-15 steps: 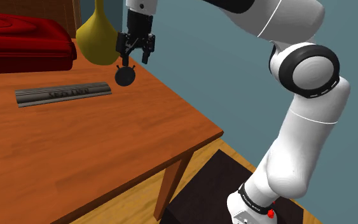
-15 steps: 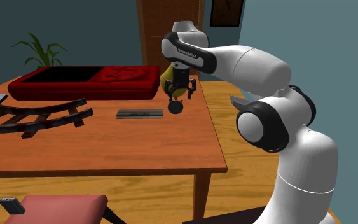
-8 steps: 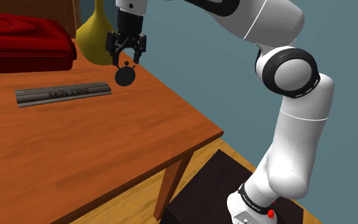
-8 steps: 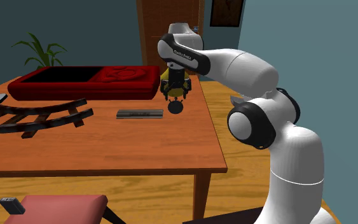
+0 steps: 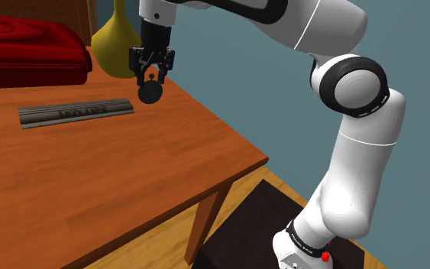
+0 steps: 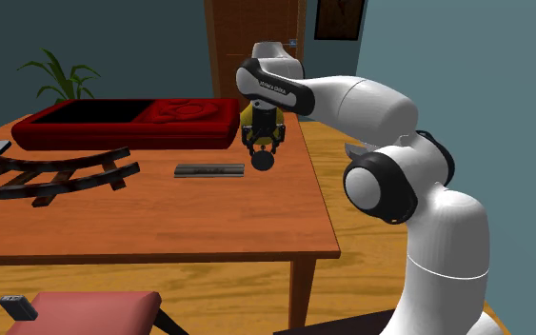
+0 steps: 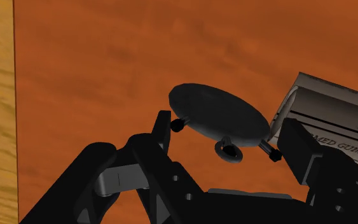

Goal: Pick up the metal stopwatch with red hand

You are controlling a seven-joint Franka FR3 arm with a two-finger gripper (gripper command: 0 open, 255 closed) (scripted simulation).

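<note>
Gripper (image 5: 152, 71) hangs nose-down in the upper left of the shoulder frame, its black fingers apart and straddling the crown of the dark grey round stopwatch (image 5: 150, 92). The stopwatch seems to rest on the brown wooden worktop (image 5: 114, 183), close to its right-hand edge. Nothing is clamped yet. The danger, I'd say, is that the fingers pinch the small side buttons or the ring instead of the body, so the disc twists free and skids off that edge. A little further left, the grey lettered bar (image 5: 75, 113) could get nudged. Behind, the mustard-yellow vase (image 5: 116, 42) crowds the wrist. The open room is straight up.
</note>
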